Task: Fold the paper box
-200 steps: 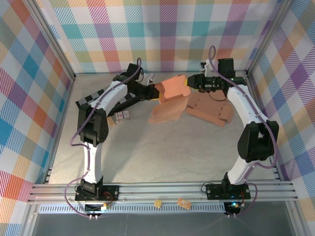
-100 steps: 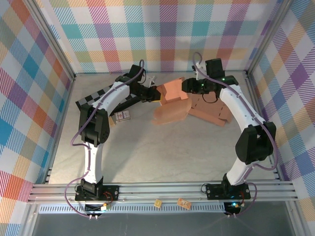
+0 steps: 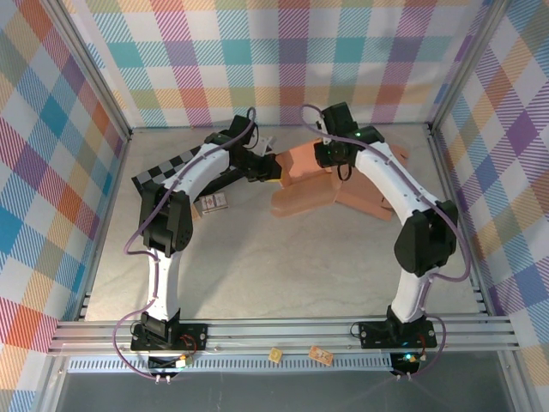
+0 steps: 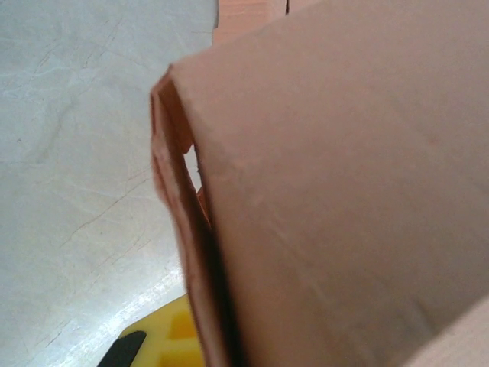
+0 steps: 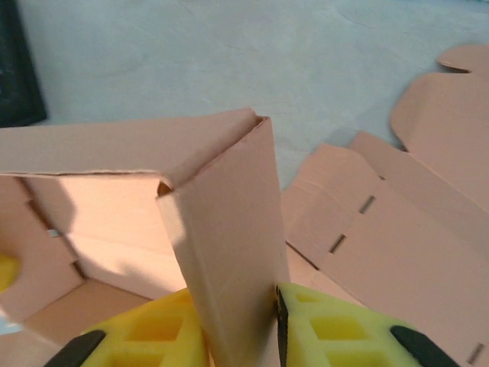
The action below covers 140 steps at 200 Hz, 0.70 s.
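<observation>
Salmon-brown card makes up the paper box (image 3: 302,176), which sits half-formed in the upper middle of the top view, held above the table (image 3: 257,257) between the two arms.

Handling: the card looks light and thin. It seems stiff across its panels but free to hinge at the scored creases. A hard squeeze would probably dent it, and the matt face should not slip much. Take hold at a panel edge close to a crease, not mid-panel.

Grip state: the left gripper (image 3: 273,168) is pressed together on the box's left wall. The right gripper (image 3: 324,160) is closing around an upright flap at the box's upper right corner.

View differences: the right wrist view shows the flap standing between two yellow pads (image 5: 328,329), with the hollow interior at frame left. It also shows slots in the flat blank (image 5: 397,245) lying beside the box. The left wrist view shows a doubled wall edge. The top view gives the overall layout but is too coarse to show pad contact.
</observation>
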{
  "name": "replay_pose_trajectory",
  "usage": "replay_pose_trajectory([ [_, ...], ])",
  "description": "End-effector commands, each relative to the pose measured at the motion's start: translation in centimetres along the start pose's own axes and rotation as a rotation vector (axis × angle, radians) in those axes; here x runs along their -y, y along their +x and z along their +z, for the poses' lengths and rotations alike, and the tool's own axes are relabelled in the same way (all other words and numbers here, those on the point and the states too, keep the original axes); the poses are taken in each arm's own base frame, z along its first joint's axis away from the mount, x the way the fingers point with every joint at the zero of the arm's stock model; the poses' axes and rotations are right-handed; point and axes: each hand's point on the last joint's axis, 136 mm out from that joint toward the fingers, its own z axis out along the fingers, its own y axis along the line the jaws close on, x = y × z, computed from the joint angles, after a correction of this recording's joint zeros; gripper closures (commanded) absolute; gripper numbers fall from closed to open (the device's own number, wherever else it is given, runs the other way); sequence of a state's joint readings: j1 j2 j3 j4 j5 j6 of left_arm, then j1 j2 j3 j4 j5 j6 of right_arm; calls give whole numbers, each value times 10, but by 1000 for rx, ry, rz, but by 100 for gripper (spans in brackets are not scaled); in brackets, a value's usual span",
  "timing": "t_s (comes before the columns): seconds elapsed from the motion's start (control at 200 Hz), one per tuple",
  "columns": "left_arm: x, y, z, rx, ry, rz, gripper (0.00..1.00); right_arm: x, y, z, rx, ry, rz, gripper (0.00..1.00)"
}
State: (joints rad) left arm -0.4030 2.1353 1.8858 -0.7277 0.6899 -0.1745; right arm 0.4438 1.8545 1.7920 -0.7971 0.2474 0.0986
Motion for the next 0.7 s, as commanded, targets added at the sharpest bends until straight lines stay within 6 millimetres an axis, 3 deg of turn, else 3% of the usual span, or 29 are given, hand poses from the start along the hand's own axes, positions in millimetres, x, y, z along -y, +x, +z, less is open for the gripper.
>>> replay_pose_trajectory([
  [0.0,32,8,1,-30,70,67,100,15,0,3,-23,200,-42,79],
  [0.25,37,16,8,-54,57,68,100,24,3,2,-31,376,-83,100],
  [0.47,41,19,13,-65,54,68,100,27,-3,-5,-2,506,-140,100],
  [0.695,43,18,14,-63,57,57,100,26,1,-3,-10,522,-153,97],
])
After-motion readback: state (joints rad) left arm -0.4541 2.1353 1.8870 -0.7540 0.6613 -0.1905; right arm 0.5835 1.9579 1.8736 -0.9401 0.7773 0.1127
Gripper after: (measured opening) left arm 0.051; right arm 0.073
